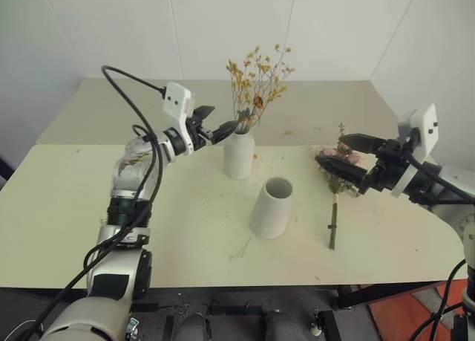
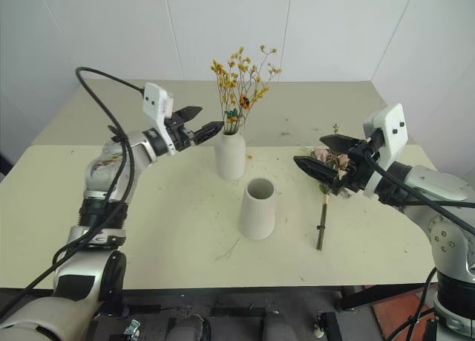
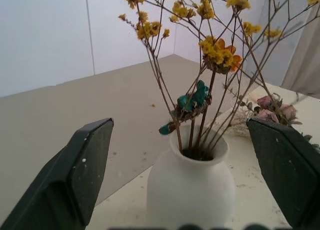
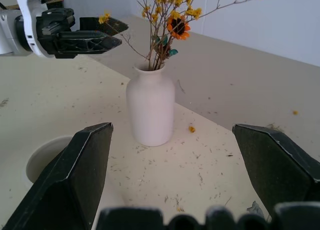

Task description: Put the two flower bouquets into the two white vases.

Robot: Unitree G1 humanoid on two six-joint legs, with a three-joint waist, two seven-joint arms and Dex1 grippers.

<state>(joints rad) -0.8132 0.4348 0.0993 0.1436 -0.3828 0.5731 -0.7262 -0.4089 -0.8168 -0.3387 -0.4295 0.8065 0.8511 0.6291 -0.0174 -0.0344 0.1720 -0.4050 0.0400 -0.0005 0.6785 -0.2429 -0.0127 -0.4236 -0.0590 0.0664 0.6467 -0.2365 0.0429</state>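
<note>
While the yellow spray (image 1: 256,85) already stands in the bottle vase (image 1: 239,155), your wide-open, empty right tool (image 1: 343,155) hovers right over the rose bunch (image 2: 324,196), which lies on the surface (image 1: 67,215) just right of the empty cone vase (image 1: 272,207), stem toward you. The left tool (image 1: 217,127), also open and empty, sits beside the spray.

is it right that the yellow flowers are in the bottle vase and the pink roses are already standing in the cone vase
Not quite. The yellow flowers do stand in the bottle vase, but the cone vase has nothing in it. The pink roses lie on the table beside it, under the open right end effector. The right eye view shows this.
</note>
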